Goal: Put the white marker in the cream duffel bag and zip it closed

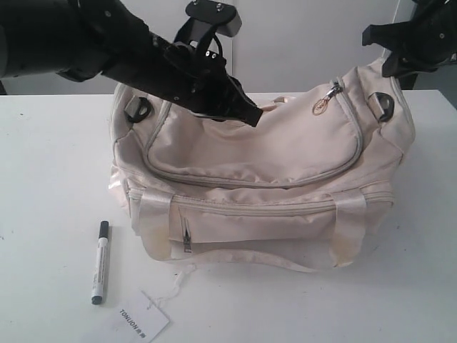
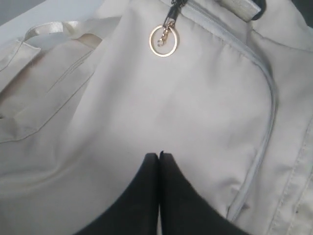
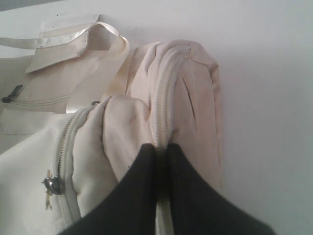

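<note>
The cream duffel bag [image 1: 257, 186] lies across the middle of the white table. The white marker [image 1: 100, 261] lies on the table off the bag's front left corner, black cap pointing away. My left gripper [image 1: 253, 118] hovers over the bag's top flap [image 2: 186, 107], shut with nothing between its fingers [image 2: 159, 154]. A gold ring [image 2: 164, 41] hangs from the zip pull ahead of it. My right gripper [image 1: 391, 70] is shut on a fold of the bag's right end along the zip seam [image 3: 161, 146] and holds that end raised.
A white paper tag printed "TONLION" [image 1: 143, 318] lies by the front edge, tied to the bag with a thin string. Black rings [image 1: 382, 106] sit at the bag's ends. The zip slider [image 3: 51, 185] rests near the raised end. A satin strap [image 1: 235, 259] trails in front.
</note>
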`<state>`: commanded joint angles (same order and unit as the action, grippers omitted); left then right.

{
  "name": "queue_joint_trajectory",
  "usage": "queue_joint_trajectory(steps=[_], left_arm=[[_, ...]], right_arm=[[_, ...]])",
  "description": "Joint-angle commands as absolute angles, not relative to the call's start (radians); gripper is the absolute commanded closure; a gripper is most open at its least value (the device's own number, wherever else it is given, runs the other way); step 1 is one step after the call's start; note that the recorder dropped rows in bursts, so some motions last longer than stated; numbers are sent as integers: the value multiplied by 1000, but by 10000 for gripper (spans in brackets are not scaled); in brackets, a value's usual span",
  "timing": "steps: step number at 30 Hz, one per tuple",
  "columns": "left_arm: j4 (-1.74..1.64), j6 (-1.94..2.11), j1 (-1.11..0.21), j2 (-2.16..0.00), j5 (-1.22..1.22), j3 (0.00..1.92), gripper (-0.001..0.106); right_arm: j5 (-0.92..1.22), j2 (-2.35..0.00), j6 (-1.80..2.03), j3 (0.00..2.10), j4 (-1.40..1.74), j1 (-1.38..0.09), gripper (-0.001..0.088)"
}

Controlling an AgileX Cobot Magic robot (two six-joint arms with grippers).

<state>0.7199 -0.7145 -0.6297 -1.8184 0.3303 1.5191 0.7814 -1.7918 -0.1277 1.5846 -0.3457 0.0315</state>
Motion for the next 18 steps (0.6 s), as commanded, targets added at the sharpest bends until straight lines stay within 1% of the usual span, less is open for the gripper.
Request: queue_joint_trajectory(steps=[6, 10, 18], left_arm=[[785, -795, -630, -1898, 344, 1629, 1053], [901, -885, -630, -1962, 364, 1713, 1053], [1032, -1072, -639, -2062, 397, 1802, 1053]], right_arm=[[822, -1792, -128, 1585, -392, 32, 868], [845, -1792, -128, 1585, -415, 32, 868], [859, -1792, -128, 1585, -415, 32, 868]])
